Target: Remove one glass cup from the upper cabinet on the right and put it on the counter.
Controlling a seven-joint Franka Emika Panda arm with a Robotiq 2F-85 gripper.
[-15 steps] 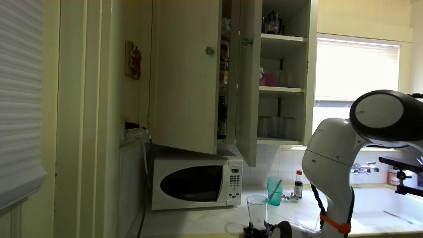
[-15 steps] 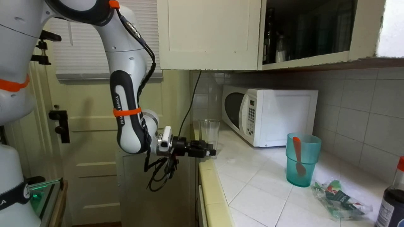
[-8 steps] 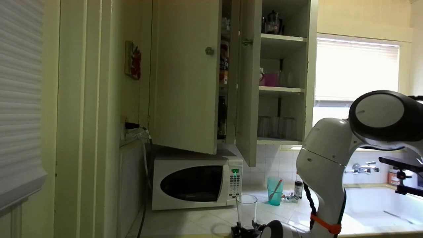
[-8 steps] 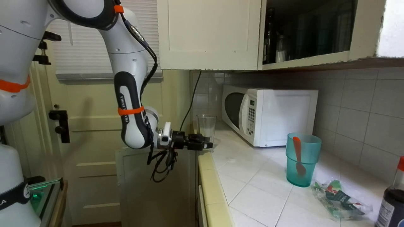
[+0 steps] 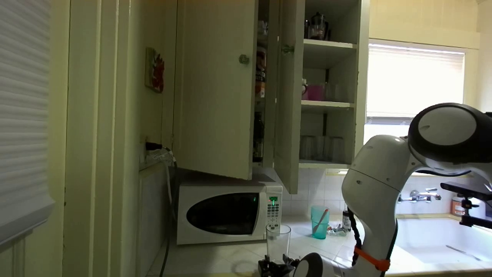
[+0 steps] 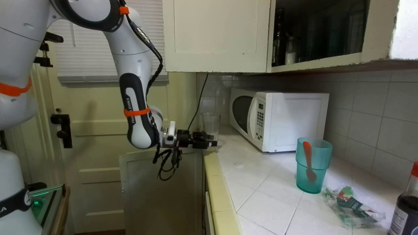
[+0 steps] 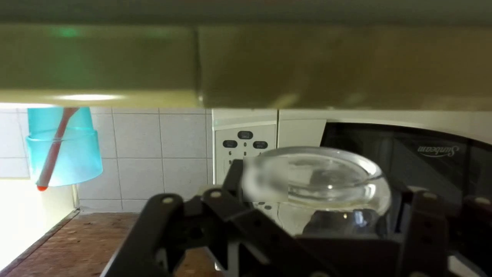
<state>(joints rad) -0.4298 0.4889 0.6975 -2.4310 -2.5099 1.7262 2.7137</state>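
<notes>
Your claw (image 5: pixel 276 261) pinches the upright glass (image 5: pixel 278 242).
You see it at the lower centre of an exterior view, near the edge of the desk (image 5: pixel 219 257), the microwave (image 5: pixel 223 238) beyond it; the cabinet (image 5: pixel 361 88) stands open toward the upper right.

The hand (image 5: pixel 275 260) partly hides the glass cup (image 5: pixel 278 242).

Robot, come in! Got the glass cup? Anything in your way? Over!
Jaws shut on the glass cup. Upright, not yet set down on the counter. White microwave beyond it, might block going deeper.
</notes>
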